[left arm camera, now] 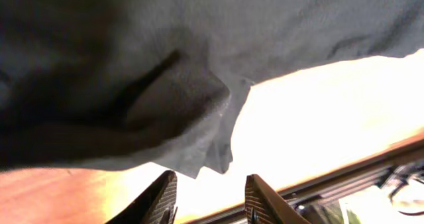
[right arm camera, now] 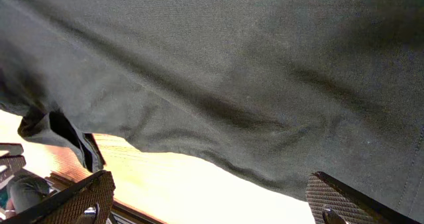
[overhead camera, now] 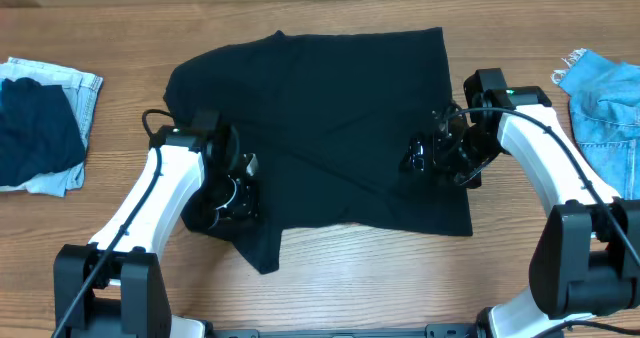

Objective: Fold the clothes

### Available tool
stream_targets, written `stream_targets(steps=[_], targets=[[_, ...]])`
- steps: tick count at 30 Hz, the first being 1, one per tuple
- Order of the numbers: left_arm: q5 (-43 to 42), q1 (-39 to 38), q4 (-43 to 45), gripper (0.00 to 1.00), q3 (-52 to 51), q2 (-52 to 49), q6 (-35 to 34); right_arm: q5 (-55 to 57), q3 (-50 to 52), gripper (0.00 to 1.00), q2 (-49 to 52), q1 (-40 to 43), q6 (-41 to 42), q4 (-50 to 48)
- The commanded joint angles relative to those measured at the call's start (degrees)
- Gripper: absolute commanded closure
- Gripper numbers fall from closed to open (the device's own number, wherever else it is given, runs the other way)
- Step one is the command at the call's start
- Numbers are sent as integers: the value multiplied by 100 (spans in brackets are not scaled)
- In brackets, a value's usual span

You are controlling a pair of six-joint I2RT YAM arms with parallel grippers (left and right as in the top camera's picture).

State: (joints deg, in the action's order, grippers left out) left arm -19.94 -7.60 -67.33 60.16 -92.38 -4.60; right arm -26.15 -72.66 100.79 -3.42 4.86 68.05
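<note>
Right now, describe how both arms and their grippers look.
The left arm and right arm have white shells, black joints and thin black cables along them. A small green light glows near the right wrist. The left gripper and right gripper have dark fingers with ribbed inner pads.

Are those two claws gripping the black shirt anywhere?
No, nothing is held. The left end effector and right end effector both stand open at the black shirt, with no cloth pinched.
</note>
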Motion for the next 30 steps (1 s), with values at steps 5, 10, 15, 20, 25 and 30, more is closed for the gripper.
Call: stream_targets(steps=[5, 10, 15, 20, 25, 30], targets=[[269, -37, 125, 57, 105, 66, -2028, -46, -4, 4, -92, -7, -42, -26], [599, -37, 490, 51, 105, 66, -3807, -46, -4, 4, -92, -7, -42, -20], [695, -37, 544, 48, 105, 66, -5005, -46, -4, 4, -92, -7, -42, -4], [636, -37, 205, 50, 105, 66, -5943, -48, -4, 4, -92, -7, -42, -4], [837, -37, -11, 32, 105, 66, -6282, -46, -4, 4, -92, -7, -42, -4], [1432, -35, 17, 27, 105, 66, -6666, -48, -4, 8, -92, -7, -42, -2]])
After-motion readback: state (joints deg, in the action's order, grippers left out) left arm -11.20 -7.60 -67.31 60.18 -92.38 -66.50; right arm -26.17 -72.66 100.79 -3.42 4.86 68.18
